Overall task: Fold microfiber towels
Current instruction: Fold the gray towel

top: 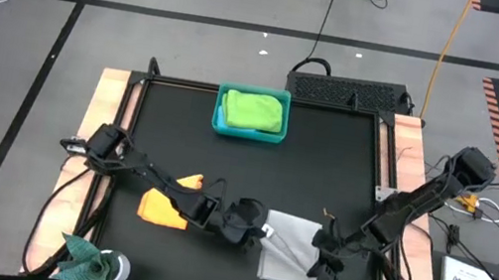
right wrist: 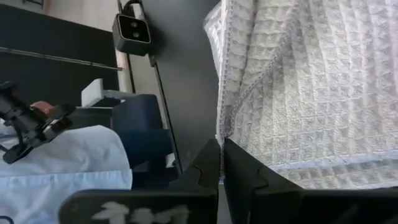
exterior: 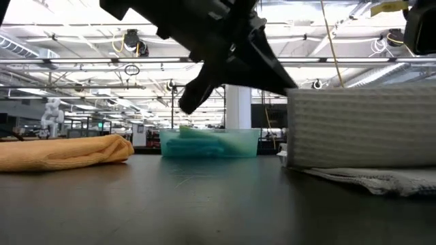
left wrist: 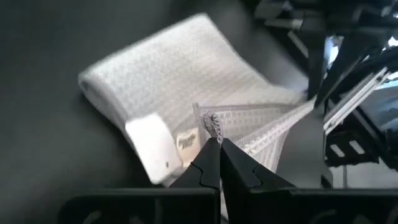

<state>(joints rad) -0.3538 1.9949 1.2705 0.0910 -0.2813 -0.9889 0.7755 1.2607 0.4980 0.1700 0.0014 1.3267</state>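
Low centre of the high view: both jaws pinch the light grey towel (top: 290, 250), limp, light waffle cloth; corners and hems give the surest hold.

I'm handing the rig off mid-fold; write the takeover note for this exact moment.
Left end effector: shut, pinching an edge of the light grey towel, next to its white label.
Right end effector: shut on the same towel's opposite edge; part of the towel is raised off the table.
Orange-yellow towel: on the mat left of the grey one, under the left arm, bunched rather than flat.
Lime green towel: in the teal bin at the far side of the mat.
Done: green towel binned.
Left: finish the grey fold, then the orange-yellow one. A blue towel is also visible in the bin, under the green one.
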